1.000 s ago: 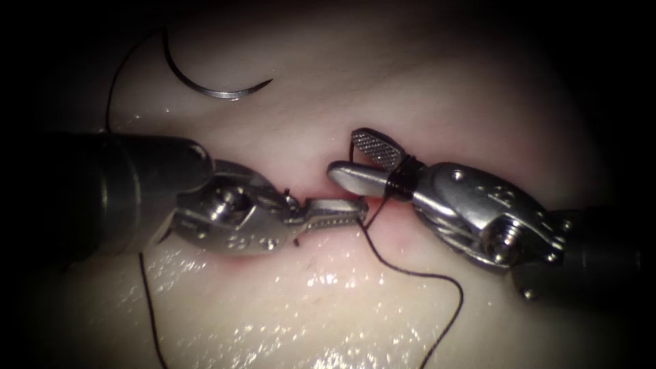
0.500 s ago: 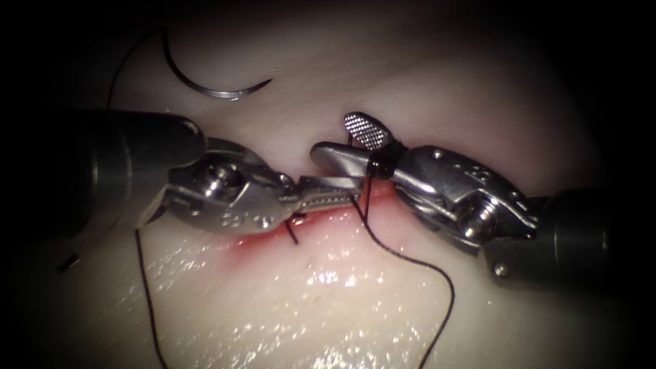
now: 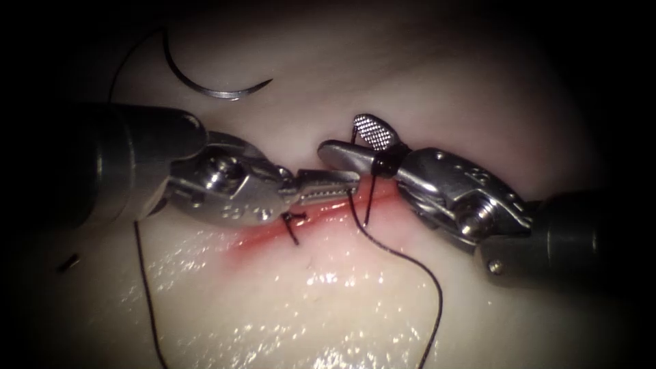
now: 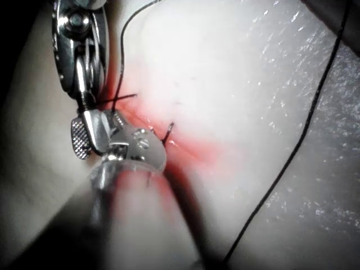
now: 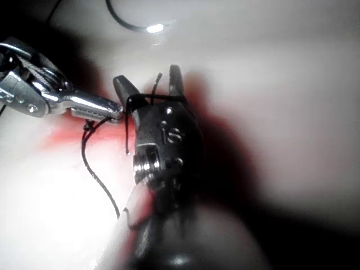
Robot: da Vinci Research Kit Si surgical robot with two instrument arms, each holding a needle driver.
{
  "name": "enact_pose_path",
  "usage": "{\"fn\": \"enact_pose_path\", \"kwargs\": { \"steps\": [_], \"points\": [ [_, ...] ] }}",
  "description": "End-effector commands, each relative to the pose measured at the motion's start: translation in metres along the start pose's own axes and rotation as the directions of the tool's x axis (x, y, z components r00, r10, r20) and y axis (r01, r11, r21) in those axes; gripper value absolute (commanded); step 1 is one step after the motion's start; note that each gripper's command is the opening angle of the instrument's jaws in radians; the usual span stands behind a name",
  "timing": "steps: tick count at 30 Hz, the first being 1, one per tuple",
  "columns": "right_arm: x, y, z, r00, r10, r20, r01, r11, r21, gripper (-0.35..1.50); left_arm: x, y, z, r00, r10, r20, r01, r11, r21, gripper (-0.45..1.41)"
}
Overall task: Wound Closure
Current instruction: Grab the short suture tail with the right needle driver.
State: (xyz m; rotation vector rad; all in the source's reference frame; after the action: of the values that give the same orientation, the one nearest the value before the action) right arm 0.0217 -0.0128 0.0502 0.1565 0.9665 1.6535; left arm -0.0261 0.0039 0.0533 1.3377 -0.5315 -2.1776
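Endoscope view. My left tool (image 3: 335,188) lies along the cut (image 3: 301,225), jaws closed; whether they pinch thread I cannot tell. My right tool (image 3: 355,140) has its jaws spread apart, with the thread (image 3: 410,263) wound around their base and trailing down across the tissue (image 3: 355,307). A short thread end (image 3: 292,229) stands at the cut, amid red fluid (image 3: 263,236). The needle (image 3: 205,78) lies free on the tissue's upper left, held by neither tool.

Small dark fragment (image 3: 67,262), lying loose, far left, in shadow
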Motion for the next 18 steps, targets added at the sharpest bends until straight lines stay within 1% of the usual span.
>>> {"fn": "enact_pose_path", "kwargs": {
  "steps": [1, 2, 5, 6, 8, 9, 10, 11, 12, 13, 18],
  "points": [
    [-0.0006, -0.0007, 0.0007, 1.0, 0.025, 0.004, -0.025, 1.0, 0.01, 1.25, -0.0002, 0.0004, 0.0008, 1.0, 0.003, 0.0, -0.003, 1.0, 0.001, -0.45],
    [-0.0005, -0.0008, 0.0006, 0.999, 0.038, 0.005, -0.038, 0.999, 0.01, 1.28, -0.0001, 0.0005, 0.0008, 1.0, 0.005, 0.001, -0.005, 1.0, 0.002, -0.45],
    [-0.0002, -0.0008, 0.0002, 0.999, 0.046, 0.009, -0.046, 0.999, 0.009, 1.3, 0.0, 0.0009, 0.0009, 1.0, 0.008, 0.004, -0.008, 1.0, 0.002, -0.45],
    [0.0, -0.0007, 0.0, 0.997, 0.076, 0.01, -0.076, 0.997, 0.007, 1.3, 0.0001, 0.001, 0.001, 1.0, 0.009, 0.005, -0.009, 1.0, 0.003, -0.45],
    [0.0, -0.0007, -0.0001, 0.997, 0.075, 0.01, -0.075, 0.997, 0.008, 1.23, 0.0, 0.001, 0.001, 1.0, 0.009, 0.005, -0.009, 1.0, 0.003, -0.45],
    [-0.0001, -0.0007, -0.0001, 0.997, 0.081, 0.01, -0.081, 0.997, 0.008, 1.15, 0.0, 0.001, 0.0011, 1.0, 0.009, 0.005, -0.009, 1.0, 0.003, -0.45],
    [-0.0002, -0.0007, -0.0001, 0.997, 0.081, 0.008, -0.081, 0.997, 0.01, 0.91, 0.0001, 0.001, 0.0011, 1.0, 0.009, 0.006, -0.009, 1.0, 0.003, -0.45],
    [-0.0003, -0.0008, -0.0003, 0.996, 0.086, 0.019, -0.086, 0.996, -0.004, 0.26, 0.0001, 0.001, 0.0011, 1.0, 0.009, 0.006, -0.009, 1.0, 0.003, -0.45],
    [-0.0004, -0.0009, -0.0004, 0.996, 0.085, 0.041, -0.084, 0.996, -0.02, -0.27, 0.0001, 0.001, 0.0012, 1.0, 0.009, 0.007, -0.009, 1.0, 0.003, -0.45],
    [-0.0004, -0.0009, -0.0005, 0.994, 0.091, 0.057, -0.089, 0.995, -0.039, -0.35, 0.0001, 0.001, 0.0012, 1.0, 0.009, 0.007, -0.009, 1.0, 0.003, -0.45],
    [-0.0004, -0.0014, -0.0004, 0.993, 0.094, 0.068, -0.092, 0.995, -0.042, -0.35, 0.0003, 0.001, 0.001, 1.0, 0.008, 0.006, -0.008, 1.0, 0.003, -0.45]
  ]
}}
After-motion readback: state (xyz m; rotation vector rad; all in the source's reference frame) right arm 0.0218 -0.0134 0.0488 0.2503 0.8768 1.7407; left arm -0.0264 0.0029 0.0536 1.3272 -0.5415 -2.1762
